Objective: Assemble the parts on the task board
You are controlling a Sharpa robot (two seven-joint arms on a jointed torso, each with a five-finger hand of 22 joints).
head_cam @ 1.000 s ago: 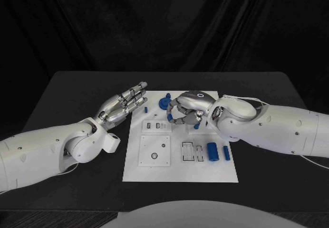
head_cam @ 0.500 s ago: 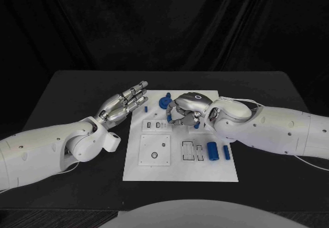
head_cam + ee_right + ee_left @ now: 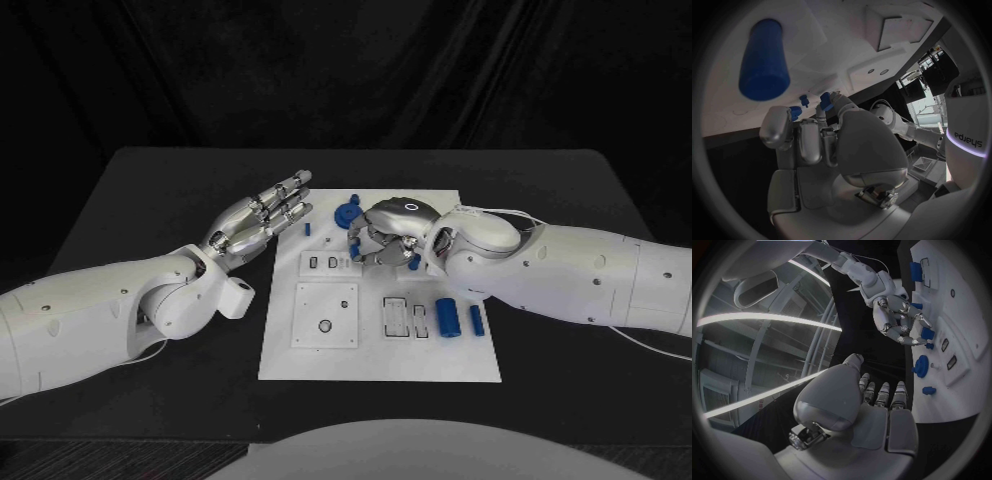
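Task board (image 3: 378,350): plain white, no pattern. Parts on it blue: round gear-like piece (image 3: 346,215), cylinder (image 3: 449,318), slim peg (image 3: 476,320) beside the cylinder. Bench (image 3: 144,180) black. Both arms white; left robot hand (image 3: 264,222) and right robot hand (image 3: 387,235) silver.

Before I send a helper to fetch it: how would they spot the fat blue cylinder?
Start at the white task board mid-table, then its right side, nearer the robot than the right hand. The thick blue cylinder lies there; the blue peg beside it is far thinner.
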